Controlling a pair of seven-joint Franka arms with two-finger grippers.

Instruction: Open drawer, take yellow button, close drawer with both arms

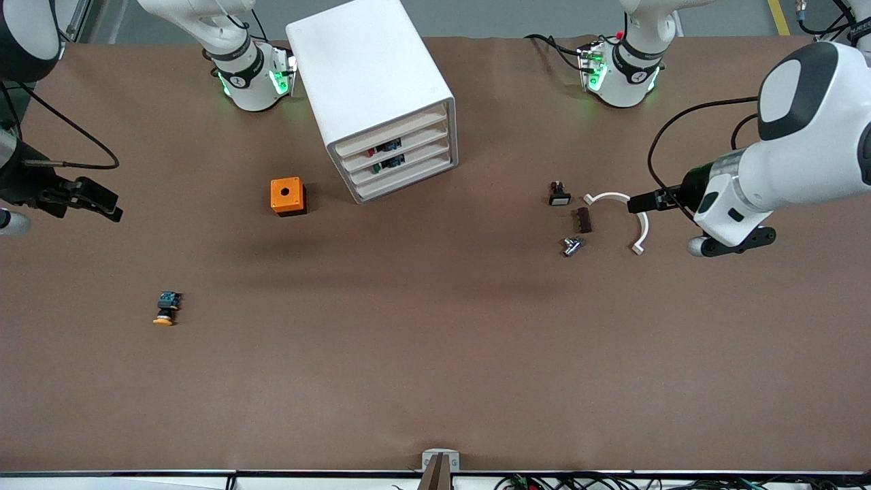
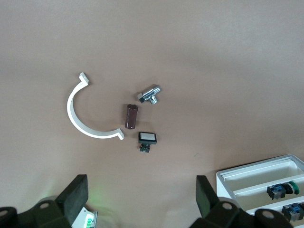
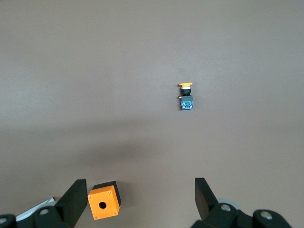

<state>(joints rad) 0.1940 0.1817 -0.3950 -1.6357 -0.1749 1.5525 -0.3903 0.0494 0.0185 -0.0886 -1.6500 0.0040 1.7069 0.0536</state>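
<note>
The button (image 1: 165, 309) lies on its side on the bare bench (image 1: 422, 354), toward the right arm's end, nearer to the front camera than the orange box (image 1: 288, 196). The right claw (image 3: 137, 199) hangs over that end of the bench with its fingers wide apart and empty; the button is well apart from it, and the orange box is just beside one finger (image 3: 73, 202) in the right wrist view. The left claw (image 2: 140, 202) also stands apart and empty, near the white curved bracket (image 2: 84, 116), the brown cylinder (image 2: 131, 116), the metal fitting (image 2: 150, 93) and the small black part (image 2: 147, 139). All drawers of the white drawer cabinet (image 1: 378, 88) are closed.
</note>
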